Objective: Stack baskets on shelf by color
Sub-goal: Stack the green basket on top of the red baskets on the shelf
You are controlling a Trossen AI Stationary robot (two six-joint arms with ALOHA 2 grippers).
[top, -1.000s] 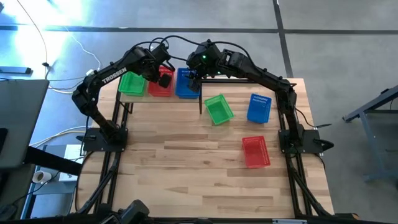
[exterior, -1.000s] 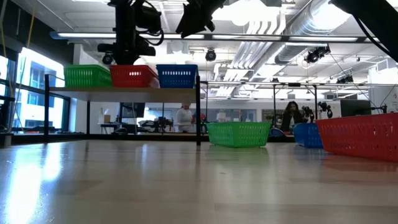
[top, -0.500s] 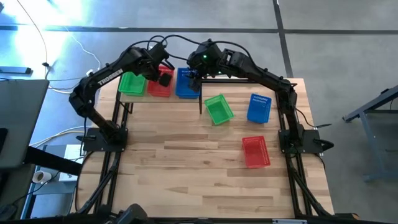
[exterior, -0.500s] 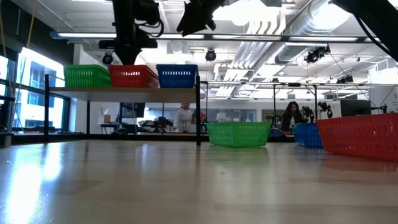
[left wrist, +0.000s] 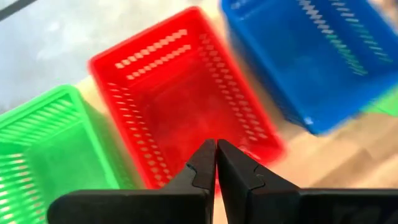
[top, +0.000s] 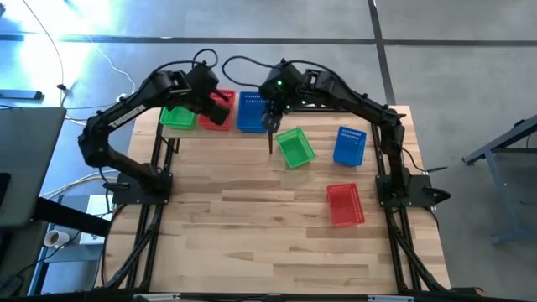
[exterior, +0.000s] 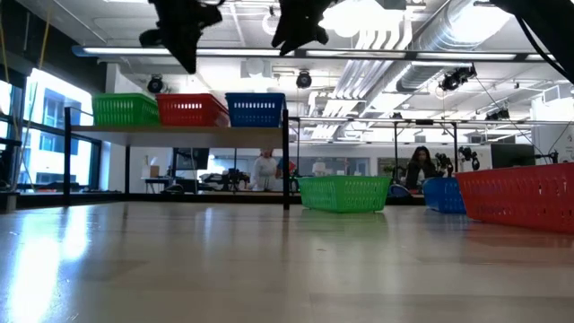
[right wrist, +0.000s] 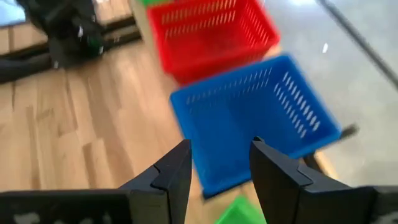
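Observation:
Three baskets stand side by side on the shelf point(exterior: 179, 132): a green one point(exterior: 126, 109), a red one point(exterior: 191, 109) and a blue one point(exterior: 256, 109). My left gripper point(left wrist: 216, 158) hangs shut and bare above the red shelf basket point(left wrist: 180, 93). My right gripper point(right wrist: 221, 163) is open, high over the near edge of the blue shelf basket point(right wrist: 255, 118), with nothing between its fingers. On the tabletop rest a green basket point(top: 294, 146), a blue basket point(top: 350, 145) and a red basket point(top: 345, 204), each on its bottom.
The shelf's black posts point(exterior: 286, 161) stand at its corners; its right front post is close to the green table basket. The near quarter of the tabletop point(top: 252, 243) holds nothing but planks. People and benches show in the room beyond the far edge.
My left gripper has risen out of the red shelf basket, staying shut. The red basket stays in place on the shelf. My right gripper has shifted a little toward the green table basket and tipped, still open.

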